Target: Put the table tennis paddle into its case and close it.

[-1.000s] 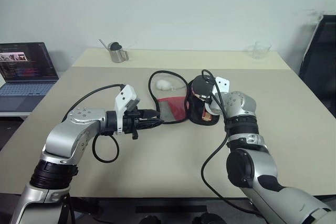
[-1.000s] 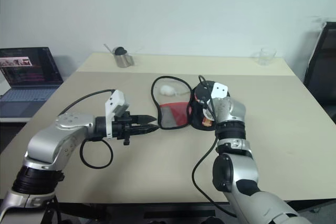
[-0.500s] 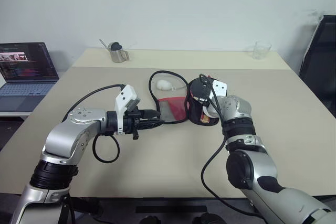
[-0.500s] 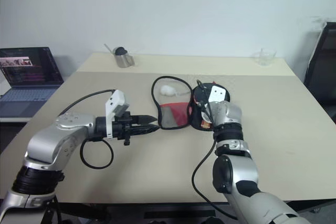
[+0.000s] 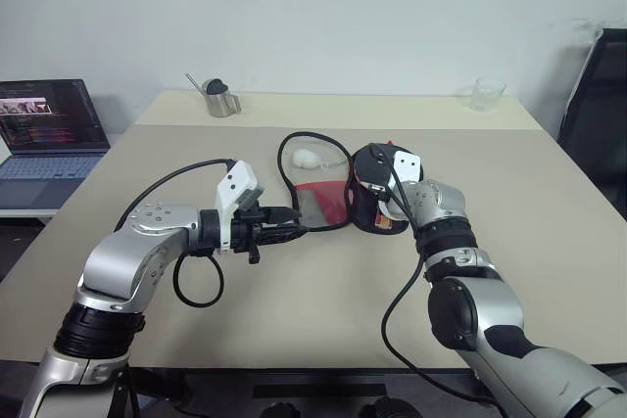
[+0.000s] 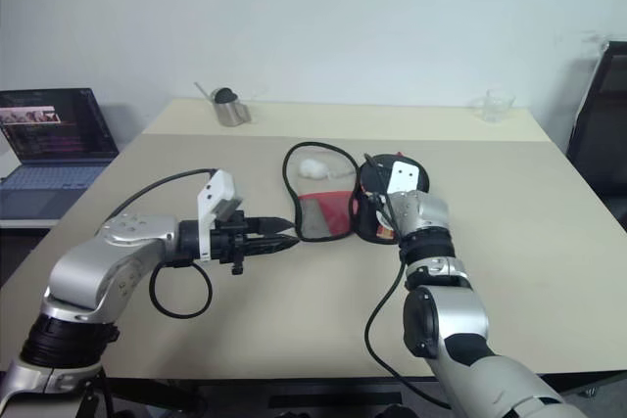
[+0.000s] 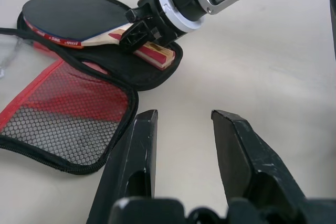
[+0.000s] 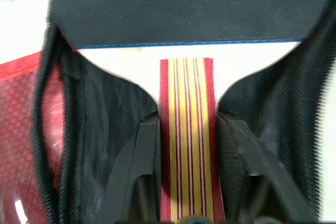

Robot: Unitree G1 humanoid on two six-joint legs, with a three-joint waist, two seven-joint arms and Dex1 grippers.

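Note:
The case lies unzipped and spread flat mid-table, its red mesh flap on the left. The table tennis paddle rests in the case's right half, black blade toward the far side and striped wooden handle toward me. My right gripper straddles the handle, its jaws touching the red sides. My left gripper hovers open and empty just left of the mesh flap. A white pom-pom lies inside the black rim of the case's left half.
A laptop sits on a side desk at the far left. A metal cup stands at the table's back left and a clear glass at the back right. A black chair stands beyond the right edge.
My right forearm has shifted a little to the left over the case. The left arm and the case have stayed where they were; the paddle has moved slightly left and down into the case with the right gripper.

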